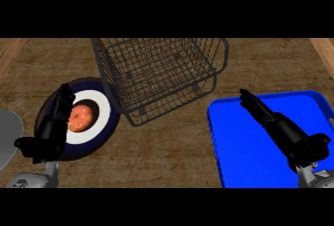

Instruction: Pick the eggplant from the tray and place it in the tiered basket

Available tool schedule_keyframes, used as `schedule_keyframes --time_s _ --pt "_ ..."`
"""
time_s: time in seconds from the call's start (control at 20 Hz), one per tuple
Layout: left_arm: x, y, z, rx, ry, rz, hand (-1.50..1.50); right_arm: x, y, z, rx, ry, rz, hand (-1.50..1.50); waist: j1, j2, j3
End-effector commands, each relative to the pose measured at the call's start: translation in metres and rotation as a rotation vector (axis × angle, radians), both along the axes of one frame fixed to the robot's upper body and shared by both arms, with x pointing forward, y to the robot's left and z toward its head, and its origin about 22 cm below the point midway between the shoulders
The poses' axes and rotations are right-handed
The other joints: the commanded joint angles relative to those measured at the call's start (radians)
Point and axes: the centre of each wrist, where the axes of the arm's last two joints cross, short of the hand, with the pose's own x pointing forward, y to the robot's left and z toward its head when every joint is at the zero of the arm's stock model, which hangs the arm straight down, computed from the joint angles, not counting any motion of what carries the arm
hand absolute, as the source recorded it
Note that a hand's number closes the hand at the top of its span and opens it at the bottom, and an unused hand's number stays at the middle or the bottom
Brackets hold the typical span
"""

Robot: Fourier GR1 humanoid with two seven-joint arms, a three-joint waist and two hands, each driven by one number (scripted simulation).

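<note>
Hovering over blue tray [241,145], right robot hand [287,130] fingers straight, eggplant unseen, left robot hand [52,128] straight-fingered, wire tiered basket [163,70].

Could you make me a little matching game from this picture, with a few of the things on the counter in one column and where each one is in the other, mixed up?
Things:
1. wire basket
2. blue tray
3. orange fruit
4. grey plate

Places:
A. on the dark blue and white plate, beside the left hand
B. cut off by the left edge of the view
C. top middle of the counter
D. under the right hand

Pairs: 1-C, 2-D, 3-A, 4-B
</note>
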Motion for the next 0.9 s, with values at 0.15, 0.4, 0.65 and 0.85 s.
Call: schedule_keyframes --time_s 0.15,0.4,0.65,0.85 --pt "-0.004 -0.007 -0.008 -0.073 0.174 -0.084 0.00 -0.015 -0.072 0.009 -0.041 -0.305 -0.425 1.50 -0.068 -0.049 -0.003" --pt "-0.012 -0.008 -0.018 -0.151 0.252 -0.072 0.00 -0.041 -0.142 -0.011 -0.080 -0.384 -1.149 -1.50 -0.178 -0.056 0.001" --pt "0.011 -0.032 0.002 -0.176 0.297 -0.220 0.00 -0.113 -0.130 -0.062 -0.284 -0.534 -1.123 -1.50 -0.049 -0.044 -0.004" --pt "0.022 -0.034 0.016 -0.166 0.290 -0.245 0.00 -0.135 -0.105 -0.051 -0.427 -0.441 -1.102 -1.50 -0.003 -0.039 -0.008"
